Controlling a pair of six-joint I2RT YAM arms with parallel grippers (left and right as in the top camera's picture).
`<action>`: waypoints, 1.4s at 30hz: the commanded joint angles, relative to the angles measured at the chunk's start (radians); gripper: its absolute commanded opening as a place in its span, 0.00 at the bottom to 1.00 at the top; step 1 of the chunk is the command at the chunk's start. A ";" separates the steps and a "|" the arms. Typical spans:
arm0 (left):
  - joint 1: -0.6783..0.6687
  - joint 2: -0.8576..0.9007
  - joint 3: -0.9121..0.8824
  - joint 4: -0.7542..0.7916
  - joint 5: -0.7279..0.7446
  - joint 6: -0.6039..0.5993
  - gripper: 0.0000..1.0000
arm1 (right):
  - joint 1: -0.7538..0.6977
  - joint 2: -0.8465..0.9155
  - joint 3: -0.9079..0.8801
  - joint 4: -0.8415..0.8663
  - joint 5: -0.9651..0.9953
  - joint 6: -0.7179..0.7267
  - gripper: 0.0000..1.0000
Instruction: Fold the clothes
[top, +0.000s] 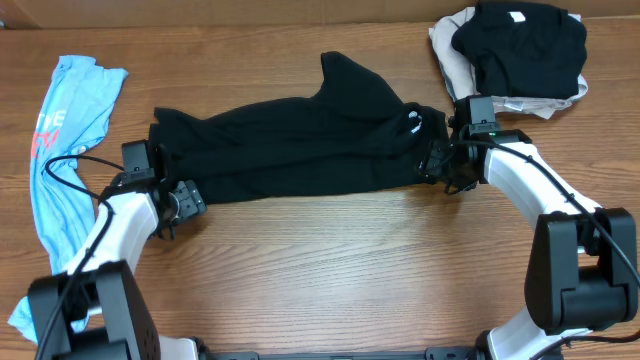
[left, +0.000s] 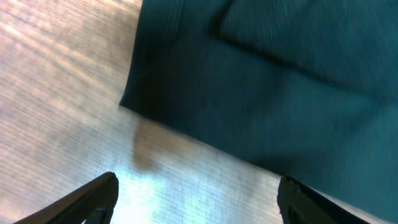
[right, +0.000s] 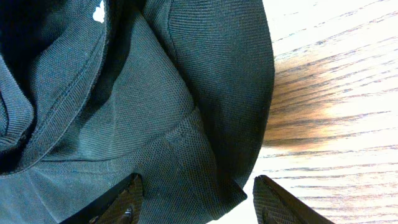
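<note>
Flattening looks to be the step in hand: black T-shirt (top: 300, 150) lies across the tabletop's (top: 330, 270) middle. Left gripper (left: 198, 183) gapes empty beside its hem, and right gripper (right: 198, 183) stands apart over the collar end. Next, the 2 must pinch edges.

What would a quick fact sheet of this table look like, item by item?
centre: black shirt, laid lengthwise between the two grippers
left gripper: open, above bare wood just short of the shirt's edge
right gripper: open, over the shirt's collar end
left side: light blue shirt, crumpled in a long strip, red lettering
far right corner: pile, a black garment on a beige one
surface: wooden table
</note>
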 joint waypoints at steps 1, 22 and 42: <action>-0.004 0.058 -0.008 0.048 -0.031 -0.029 0.81 | 0.002 0.003 -0.006 -0.001 0.010 0.008 0.61; -0.003 0.089 0.006 0.123 -0.056 -0.076 0.04 | 0.002 0.003 -0.006 -0.023 0.026 0.008 0.16; -0.002 0.089 0.405 -0.433 -0.277 0.036 0.04 | -0.072 -0.189 0.017 -0.472 0.032 0.058 0.04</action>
